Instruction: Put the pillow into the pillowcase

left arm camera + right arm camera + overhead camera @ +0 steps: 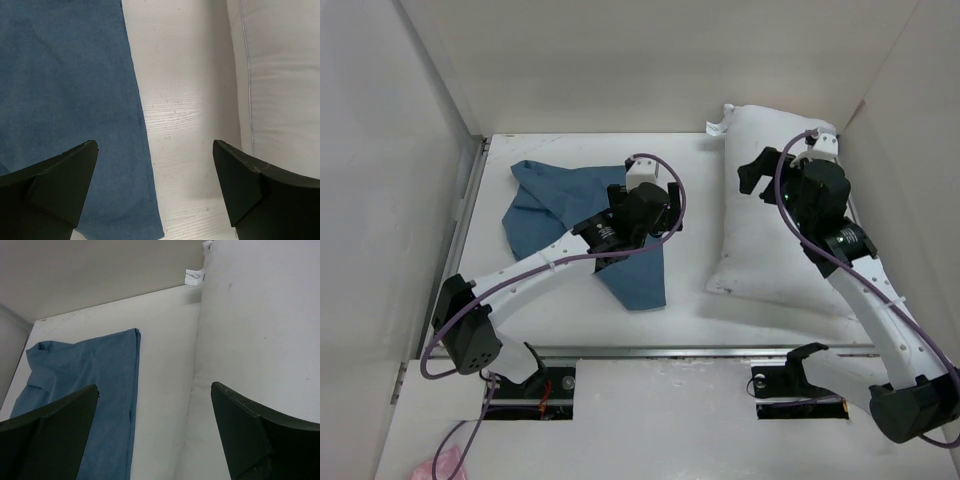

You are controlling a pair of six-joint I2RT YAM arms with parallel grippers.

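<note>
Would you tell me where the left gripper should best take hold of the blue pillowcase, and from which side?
Probably its straight edge facing the pillow, taken from above. The pillowcase lies flat on the table, so only an edge offers a pinch, and the open left gripper hovers astride that edge. Whether it is the opening, I cannot tell.

The left arm (535, 265) stretches low from its near-left base diagonally forward and rightward, and the left end effector (155, 147) points forward, tilted partly down, fingers spread wide and empty. The right arm (880, 300) rises from the near right, and the right end effector (155, 390), tilted forward, likewise gapes wide, holding nothing.
</note>
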